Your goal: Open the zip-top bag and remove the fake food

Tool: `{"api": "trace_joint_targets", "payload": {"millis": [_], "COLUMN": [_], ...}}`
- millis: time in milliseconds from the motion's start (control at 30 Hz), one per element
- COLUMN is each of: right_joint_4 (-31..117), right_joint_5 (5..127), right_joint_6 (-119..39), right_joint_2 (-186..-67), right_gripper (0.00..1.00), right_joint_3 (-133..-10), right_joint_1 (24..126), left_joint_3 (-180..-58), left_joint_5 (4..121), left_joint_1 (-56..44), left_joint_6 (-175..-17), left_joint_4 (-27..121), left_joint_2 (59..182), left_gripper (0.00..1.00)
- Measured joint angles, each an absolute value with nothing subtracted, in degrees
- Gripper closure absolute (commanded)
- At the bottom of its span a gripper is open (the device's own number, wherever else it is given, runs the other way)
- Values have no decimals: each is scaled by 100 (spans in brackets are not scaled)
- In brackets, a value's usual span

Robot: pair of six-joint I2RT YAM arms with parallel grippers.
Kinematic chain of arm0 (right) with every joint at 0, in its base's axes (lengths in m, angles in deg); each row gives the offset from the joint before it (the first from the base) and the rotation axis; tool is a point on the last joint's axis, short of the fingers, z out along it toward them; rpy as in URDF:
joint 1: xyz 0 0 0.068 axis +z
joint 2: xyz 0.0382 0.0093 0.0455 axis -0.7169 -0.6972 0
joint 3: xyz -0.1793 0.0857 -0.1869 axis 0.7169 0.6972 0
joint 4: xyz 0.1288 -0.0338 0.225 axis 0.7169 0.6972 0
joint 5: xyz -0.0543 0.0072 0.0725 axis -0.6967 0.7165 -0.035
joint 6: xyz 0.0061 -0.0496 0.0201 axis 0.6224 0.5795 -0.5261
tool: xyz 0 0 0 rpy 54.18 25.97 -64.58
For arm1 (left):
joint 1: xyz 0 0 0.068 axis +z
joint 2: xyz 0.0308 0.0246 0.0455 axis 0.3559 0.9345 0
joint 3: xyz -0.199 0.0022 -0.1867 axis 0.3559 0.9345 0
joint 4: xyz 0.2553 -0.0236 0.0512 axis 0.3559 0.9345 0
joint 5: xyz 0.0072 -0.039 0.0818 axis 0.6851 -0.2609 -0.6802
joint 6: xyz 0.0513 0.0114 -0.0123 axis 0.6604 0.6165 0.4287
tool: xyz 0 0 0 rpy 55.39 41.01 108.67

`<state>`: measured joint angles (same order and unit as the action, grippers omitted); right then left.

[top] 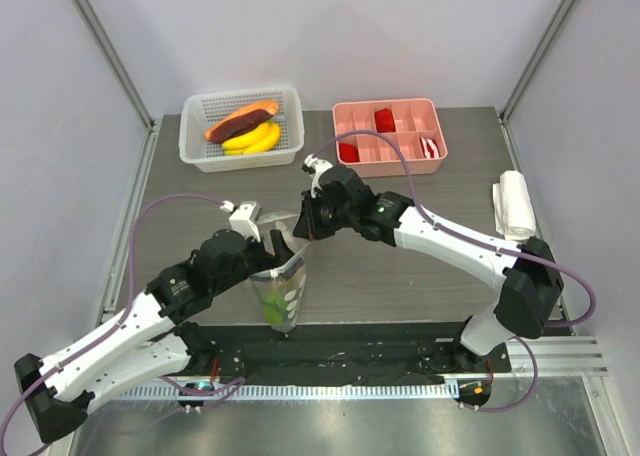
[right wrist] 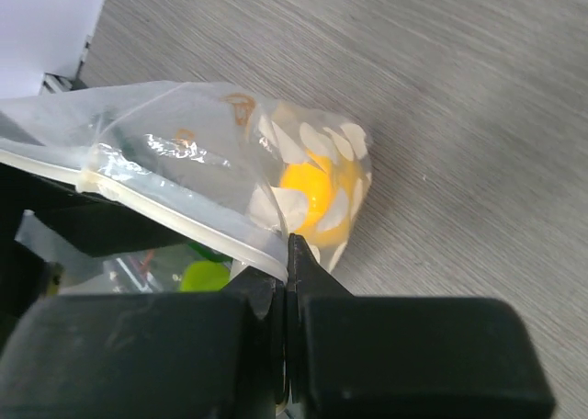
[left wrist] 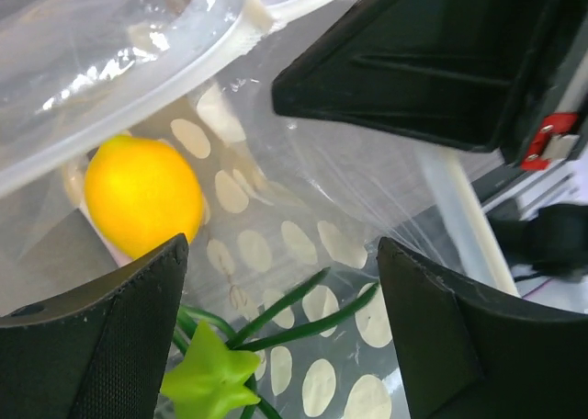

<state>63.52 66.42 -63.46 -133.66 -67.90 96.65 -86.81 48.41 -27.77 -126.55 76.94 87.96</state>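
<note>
Clear floppy plastic zip-top bag with white dots sits over the grey surface, between two bent arms. The right gripper is pinched tight on the bag's white zip edge. The left gripper points at the bag, fingers wide apart. Inside the bag are a round yellow toy fruit and a small green toy piece.

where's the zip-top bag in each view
top external: zip-top bag at lower centre
left wrist: zip-top bag fills most of the frame
right wrist: zip-top bag at left, over the grey table
shared landmark: the green piece inside it
</note>
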Motion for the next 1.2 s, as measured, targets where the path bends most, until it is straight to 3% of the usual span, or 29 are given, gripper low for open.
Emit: {"api": "trace_joint_targets", "payload": {"millis": [133, 267, 500, 867, 900, 967, 1033, 1067, 1133, 1200], "right_joint_4": [6489, 6634, 6907, 7141, 7136, 7128, 7082, 7042, 6986, 6944], "right_joint_5": [6550, 6203, 5431, 5342, 5392, 5482, 5569, 5606, 5718, 5818], "right_joint_6": [-6256, -6119, -5817, -5605, -5601, -5605, -5620, -5640, -5686, -5745], "right_joint_2": [-13321, -13237, -13242, -12997, -12971, -12947, -12945, -12945, -12945, -12945], "right_gripper": [99, 99, 99, 99, 99, 99, 99, 99, 99, 99], "right_joint_3": [-7114, -7186, -7258, -7361, -7361, -7361, -7356, -7350, -7336, -7315], "right_joint_1": [9667, 9630, 9556, 9584, 9582, 9562, 9554, 9554, 9554, 9560], "left_joint_3": [-8773, -9645, -10590, -8139, -8192, -8509, -9127, -9481, -9988, -10209], "left_joint_5": [4734, 4518, 4236, 4470, 4463, 4282, 4024, 3888, 3696, 3473], "left_joint_1": [-2777, -2777, -2762, -2762, -2762, -2762, -2762, -2760, -2760, -2760], "left_joint_6": [-12788, -12724, -12136, -10945, -10947, -11212, -11608, -11728, -11938, -12062], "left_joint_4": [7294, 7384, 7639, 4833, 4748, 4912, 5347, 5532, 5629, 5657], "left_joint_2": [8750, 9532, 10933, 9773, 9790, 9891, 10105, 10225, 10385, 10428], "left_gripper": [22, 28, 18, 7, 16, 51, 63, 82, 97, 100]}}
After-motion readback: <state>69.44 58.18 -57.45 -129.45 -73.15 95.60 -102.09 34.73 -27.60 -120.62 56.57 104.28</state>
